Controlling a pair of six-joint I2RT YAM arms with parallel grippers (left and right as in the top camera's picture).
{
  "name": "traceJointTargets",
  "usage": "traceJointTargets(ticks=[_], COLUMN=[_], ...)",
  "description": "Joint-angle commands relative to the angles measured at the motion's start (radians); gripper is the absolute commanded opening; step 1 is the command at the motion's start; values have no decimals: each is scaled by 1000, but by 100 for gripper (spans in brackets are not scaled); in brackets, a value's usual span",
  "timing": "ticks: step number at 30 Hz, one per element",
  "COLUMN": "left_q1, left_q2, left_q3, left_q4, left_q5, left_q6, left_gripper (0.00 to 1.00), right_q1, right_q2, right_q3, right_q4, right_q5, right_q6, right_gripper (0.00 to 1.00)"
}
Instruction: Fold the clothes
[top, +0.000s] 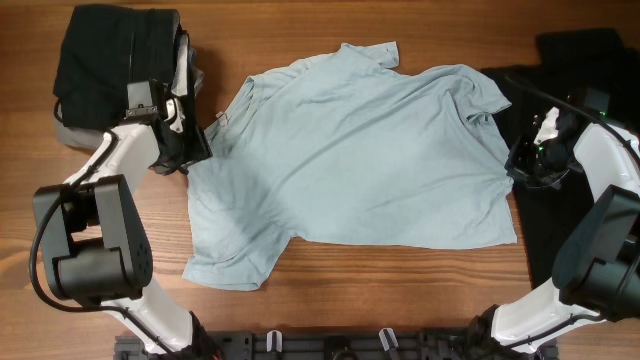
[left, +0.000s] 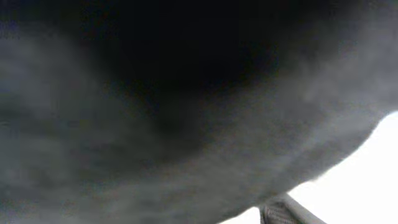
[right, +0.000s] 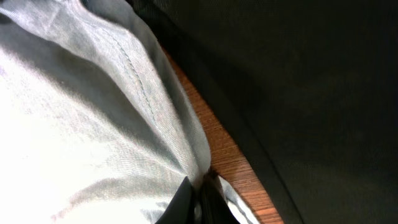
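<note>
T-shirt (top: 360, 150), the pale blue-green one: where's it lying?

— Spread out on the bench (top: 400, 290), face flat w/ a few wrinkles. Collar end points to your left arm and hem end to your right. One sleeve sticks out along the far edge, the other at the near collar-side corner.

— What's around it?

— Off the hem end, just beside the T-shirt, there's a black tee (top: 580, 120) under your right arm. In the right wrist view a thin strip of bare wood shows between the two. Past the far collar-side corner sits a folded black stack (top: 115, 60), w/ a grey piece (top: 68, 132) poking out beneath it.

— My right hand?

— Your right hand (top: 525, 165) is low at the T-shirt's hem edge, approx. halfway along it. Wrist cam shows the fingers (right: 177, 208) pinched together w/ pale fabric bunched into them, so it's gripping the T-shirt's edge.

— And the left?

— Your left hand (top: 190, 150) is down at the T-shirt's collar end, touching or right over the edge, near the folded black stack. Its wrist cam is just dark grey blur, fabric pressed close to the lens. That hand is about half open and closing; can't tell which garment fills the view.
</note>
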Motion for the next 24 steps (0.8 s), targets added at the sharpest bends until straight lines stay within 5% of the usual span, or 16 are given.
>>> traceJointTargets(ticks=[1, 7, 10, 11, 24], left_q1=[6, 6, 6, 6, 10], left_q2=[24, 24, 24, 24, -185], left_q3=[-6, -6, -6, -6, 76], left_q4=[-47, -69, -55, -50, -115], left_q5=[58, 58, 58, 58, 35], left_q6=[37, 84, 84, 84, -22], left_gripper=[53, 34, 6, 4, 4], right_q1=[-2, -2, -2, -2, -2], right_q2=[-24, -24, -24, -24, -181], right_q3=[15, 15, 15, 15, 20], right_q4=[-2, -1, -1, -1, -1], right_q5=[22, 22, 22, 22, 6], right_q6=[17, 17, 17, 17, 65], right_gripper=[4, 4, 4, 5, 4])
